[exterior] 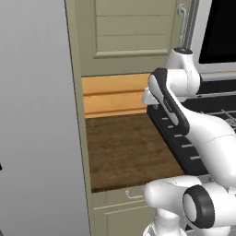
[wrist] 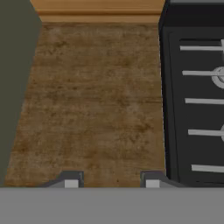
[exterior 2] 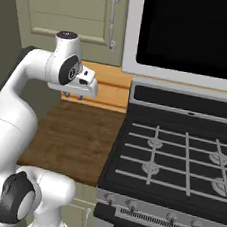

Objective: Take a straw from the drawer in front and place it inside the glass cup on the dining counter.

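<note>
Dark-brown wood-grain table (exterior: 129,150) runs ahead of me between a grey wall panel (exterior: 37,115) on the left and a black stove (exterior 2: 180,159) on the right, with a pale wooden backsplash (exterior: 113,94) behind and sage cabinet doors (exterior: 133,27) above. My hand (exterior 2: 73,96) hangs above that wood near its front edge, fingers pointing down; through the hand view its two fingertips (wrist: 71,183) stand apart with nothing between them, so it is released and empty. Below the table's front edge I can see a sage-green front with a small silver handle (exterior: 133,196), which I judge to be the drawer (exterior: 122,203), apparently closed. I can't spot the straw; presumably it lies inside. To do this step well, I'd lower the hand in front of the table edge, square the fingers across that bar handle, and pull straight outward rather than at an angle.
</note>
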Motion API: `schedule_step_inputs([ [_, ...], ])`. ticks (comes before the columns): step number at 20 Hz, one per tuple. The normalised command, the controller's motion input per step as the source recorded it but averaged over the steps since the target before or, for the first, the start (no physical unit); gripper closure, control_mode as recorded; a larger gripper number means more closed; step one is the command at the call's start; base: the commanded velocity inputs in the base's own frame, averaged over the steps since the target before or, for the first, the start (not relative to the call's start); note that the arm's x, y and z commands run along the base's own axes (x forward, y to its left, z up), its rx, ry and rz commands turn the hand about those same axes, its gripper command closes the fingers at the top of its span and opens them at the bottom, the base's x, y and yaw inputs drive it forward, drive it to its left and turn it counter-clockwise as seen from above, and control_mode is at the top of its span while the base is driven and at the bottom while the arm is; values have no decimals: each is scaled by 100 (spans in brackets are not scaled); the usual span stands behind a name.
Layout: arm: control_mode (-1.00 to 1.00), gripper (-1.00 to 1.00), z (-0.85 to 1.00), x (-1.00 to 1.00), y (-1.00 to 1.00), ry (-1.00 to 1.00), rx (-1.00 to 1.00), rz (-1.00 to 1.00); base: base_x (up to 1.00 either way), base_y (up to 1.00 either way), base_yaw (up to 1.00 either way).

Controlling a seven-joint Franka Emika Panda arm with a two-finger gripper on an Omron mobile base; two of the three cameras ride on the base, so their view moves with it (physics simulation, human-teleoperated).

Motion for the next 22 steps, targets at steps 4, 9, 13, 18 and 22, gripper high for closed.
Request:
schedule_step_inputs([
  [4,100,-100,0,-2,0,0,0,0,-52,5,0],
  [9,100,-100,0,0,0,0,0,0,-91,4,0],
  [13,100,-100,0,0,0,0,0,0,-23,-10,20],
  [18,100,-100,0,0,0,0,0,0,8,-37,55],
  [22,100,-100,0,0,0,0,0,0,7,-48,69],
])
